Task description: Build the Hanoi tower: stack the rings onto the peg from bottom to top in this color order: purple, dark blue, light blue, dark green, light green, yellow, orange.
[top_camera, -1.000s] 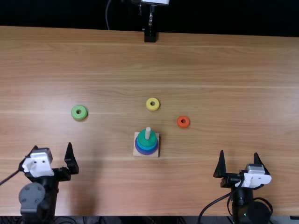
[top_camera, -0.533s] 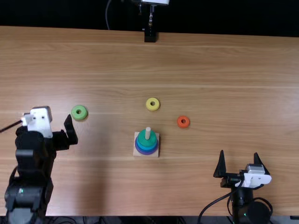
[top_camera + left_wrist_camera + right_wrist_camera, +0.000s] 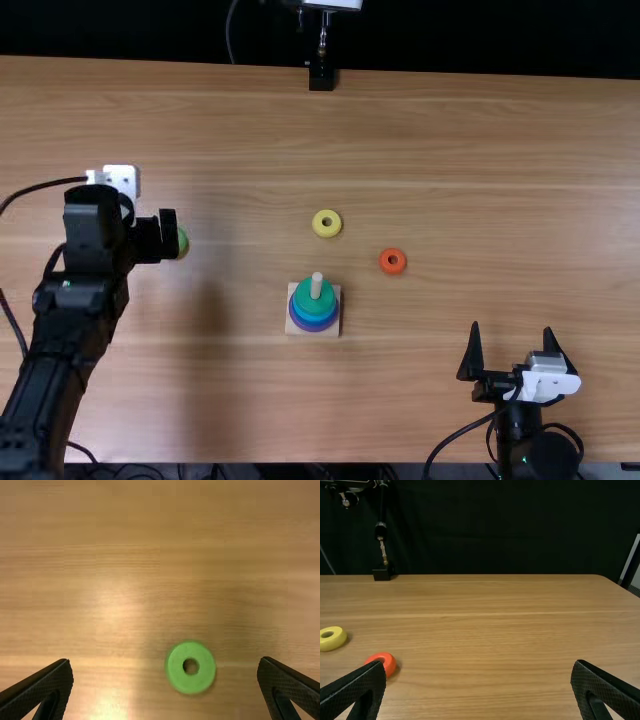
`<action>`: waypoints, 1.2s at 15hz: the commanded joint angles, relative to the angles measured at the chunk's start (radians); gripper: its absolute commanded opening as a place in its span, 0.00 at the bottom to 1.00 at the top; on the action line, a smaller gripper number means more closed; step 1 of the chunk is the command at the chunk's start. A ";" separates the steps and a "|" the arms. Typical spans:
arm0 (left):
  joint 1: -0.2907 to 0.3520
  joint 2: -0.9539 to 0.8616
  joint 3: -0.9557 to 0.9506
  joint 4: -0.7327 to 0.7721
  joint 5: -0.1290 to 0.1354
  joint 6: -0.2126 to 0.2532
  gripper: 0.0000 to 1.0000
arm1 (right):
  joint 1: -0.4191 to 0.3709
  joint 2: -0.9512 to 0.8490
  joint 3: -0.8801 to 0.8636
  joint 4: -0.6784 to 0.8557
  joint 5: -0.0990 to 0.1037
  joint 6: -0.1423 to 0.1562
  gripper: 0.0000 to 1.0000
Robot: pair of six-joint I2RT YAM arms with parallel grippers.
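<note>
"Quick, what's diff. vs. a sec ago?"

"My L arm's reached fwd. My left gripper (image 3: 155, 238) is now out past the peg (image 3: 317, 282) & well to its L, over the light green ring (image 3: 190, 683), covering most of it in the top view. My right gripper (image 3: 512, 328) hasn't moved: R of the peg, a bit closer to my side of the tabletop (image 3: 450, 180). Rings & peg, same spots."

"OK, which way do things point?"

"Peg's upright, tip up, long axis vert. Light green ring's lying flat, hole facing up; it's round, so no long axis across it."

"And the stack?"

"On the peg, seated on the square base (image 3: 335, 291): purple ring (image 3: 315, 329) at the bottom, blue above, dark green ring (image 3: 315, 301) on top."

"Others?"

"Yellow ring (image 3: 327, 232) is beyond the peg, a touch R. Orange ring (image 3: 392, 270) is R of the peg, a bit farther out. Both flat on the tabletop, approx. same lie as the light green one."

"Grippers' status?"

"L's spread wide, nothing held; the light green ring sits betw. its fingers in the wrist view, apart from both. R's wide too, also empty."
</note>
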 commanded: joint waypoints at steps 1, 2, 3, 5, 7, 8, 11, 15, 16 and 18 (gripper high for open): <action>-0.005 0.087 0.087 -0.067 0.062 0.063 1.00 | -0.012 -0.006 -0.009 0.004 0.008 -0.003 1.00; -0.007 0.143 0.136 -0.151 0.089 0.065 1.00 | -0.014 -0.006 -0.009 0.004 0.008 -0.001 1.00; -0.018 0.202 0.178 -0.203 0.095 0.067 1.00 | -0.014 -0.006 -0.009 0.004 0.008 -0.001 1.00; -0.047 0.272 0.276 -0.269 0.091 0.069 1.00 | -0.012 -0.006 -0.009 0.004 0.007 -0.001 1.00; -0.048 0.338 0.352 -0.371 0.080 0.069 1.00 | -0.014 -0.006 -0.009 0.004 0.008 -0.003 1.00; -0.048 0.366 0.372 -0.407 0.077 0.070 1.00 | -0.012 -0.006 -0.009 0.004 0.008 -0.001 1.00; -0.050 0.412 0.405 -0.464 0.014 0.082 1.00 | -0.014 -0.006 -0.009 0.004 0.007 -0.001 1.00; -0.048 0.464 0.409 -0.470 0.008 0.144 1.00 | -0.012 -0.006 -0.009 0.004 0.008 -0.003 1.00; -0.048 0.476 0.409 -0.468 0.008 0.144 1.00 | -0.012 -0.006 -0.009 0.004 0.007 -0.001 1.00; -0.048 0.481 0.411 -0.463 0.010 0.144 1.00 | -0.014 -0.006 -0.009 0.004 0.008 -0.003 1.00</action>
